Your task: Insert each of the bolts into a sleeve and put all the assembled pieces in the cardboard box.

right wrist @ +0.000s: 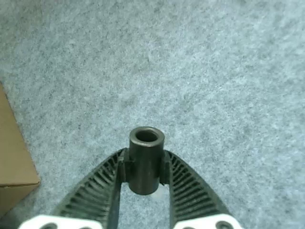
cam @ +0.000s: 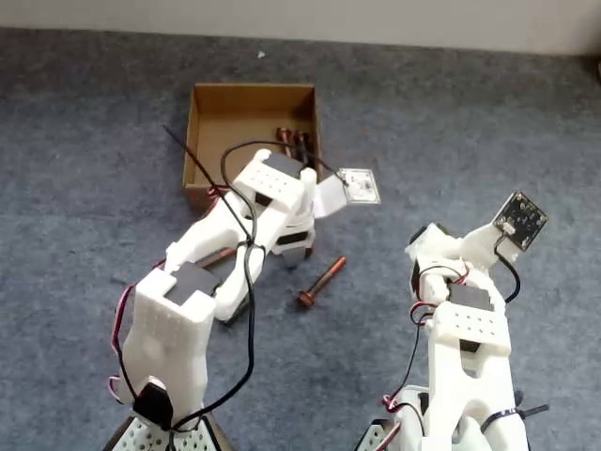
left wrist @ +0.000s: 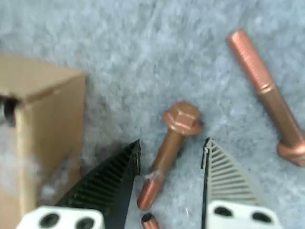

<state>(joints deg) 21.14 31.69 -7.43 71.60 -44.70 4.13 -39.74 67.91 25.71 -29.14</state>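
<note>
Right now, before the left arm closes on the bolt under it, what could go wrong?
1. The left jaws stand open around the bolt, which lies slanted between them, nearer one jaw; closing may push it aside or grip it crooked.
2. The cardboard box corner sits close beside one jaw and could be nudged.
3. The right jaws are shut on the sleeve over a short stretch; it might twist when a bolt pushes in.

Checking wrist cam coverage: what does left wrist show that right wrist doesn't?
Left wrist, not right: a copper bolt lying between the open left fingers, and a second bolt lying apart from it. Right wrist, not left: a dark sleeve clamped in the right fingers, bore facing the camera. Both: a corner of the cardboard box and grey carpet.
</note>
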